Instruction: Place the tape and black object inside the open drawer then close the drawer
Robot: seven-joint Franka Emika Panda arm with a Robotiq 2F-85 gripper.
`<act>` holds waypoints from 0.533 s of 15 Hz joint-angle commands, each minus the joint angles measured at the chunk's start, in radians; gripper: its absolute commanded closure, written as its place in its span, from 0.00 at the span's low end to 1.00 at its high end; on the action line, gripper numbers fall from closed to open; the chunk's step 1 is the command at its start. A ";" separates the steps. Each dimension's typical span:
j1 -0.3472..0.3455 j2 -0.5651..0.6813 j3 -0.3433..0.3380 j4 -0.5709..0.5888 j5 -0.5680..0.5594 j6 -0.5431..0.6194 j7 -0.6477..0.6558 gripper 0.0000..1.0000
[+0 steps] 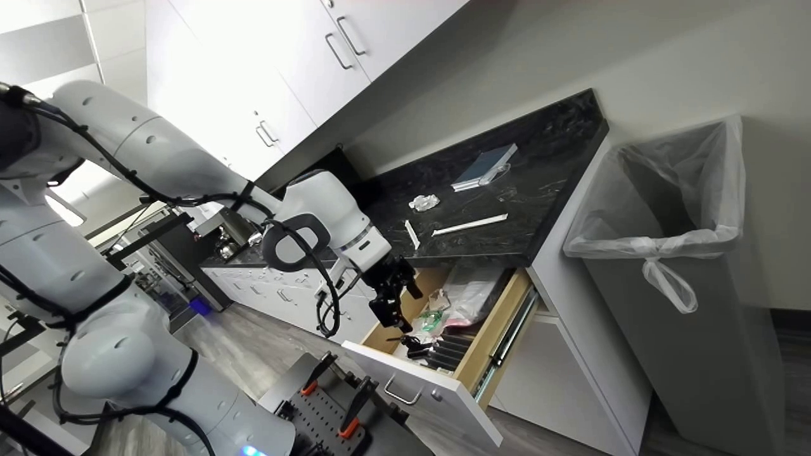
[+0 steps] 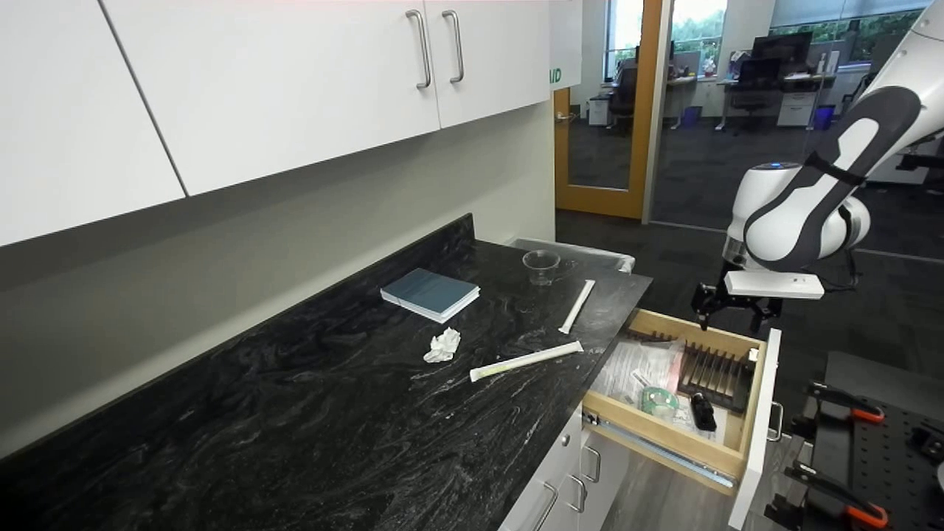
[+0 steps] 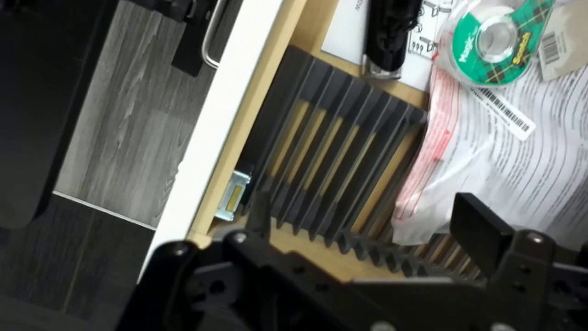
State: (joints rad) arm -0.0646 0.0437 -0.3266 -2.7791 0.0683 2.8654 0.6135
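The drawer (image 2: 656, 446) is pulled out from under the counter, its white front (image 1: 418, 386) standing well away from the cabinet. Inside it lies the tape (image 3: 467, 48), a roll in a see-through dispenser with a green label, on a plastic bag. Close to the tape, the black object (image 3: 388, 34) rests on a printed sheet, cut off by the top of the wrist view. My gripper (image 3: 367, 211) is above the drawer with its jaws wide apart and nothing between them. In both exterior views the gripper (image 2: 730, 323) hangs over the drawer, apart from both items.
A dark slotted rack (image 3: 330, 151) and the plastic bag (image 3: 500, 147) fill much of the drawer. The counter holds a book (image 2: 431, 291), crumpled paper (image 2: 442, 345), two wrapped sticks and a see-through cup (image 2: 542, 267). A lined bin (image 1: 709, 304) stands beside the cabinet; a clamp-fitted platform (image 2: 896, 435) faces the drawer front.
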 commanded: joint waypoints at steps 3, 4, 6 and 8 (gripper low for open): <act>-0.045 0.000 0.020 0.002 -0.040 0.002 0.046 0.00; -0.045 0.000 0.020 0.002 -0.040 0.002 0.047 0.00; -0.047 0.003 0.017 0.002 -0.055 0.021 0.091 0.00; -0.025 0.011 -0.028 0.001 -0.073 0.034 0.158 0.00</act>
State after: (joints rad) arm -0.0849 0.0446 -0.3350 -2.7781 0.0233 2.8685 0.6849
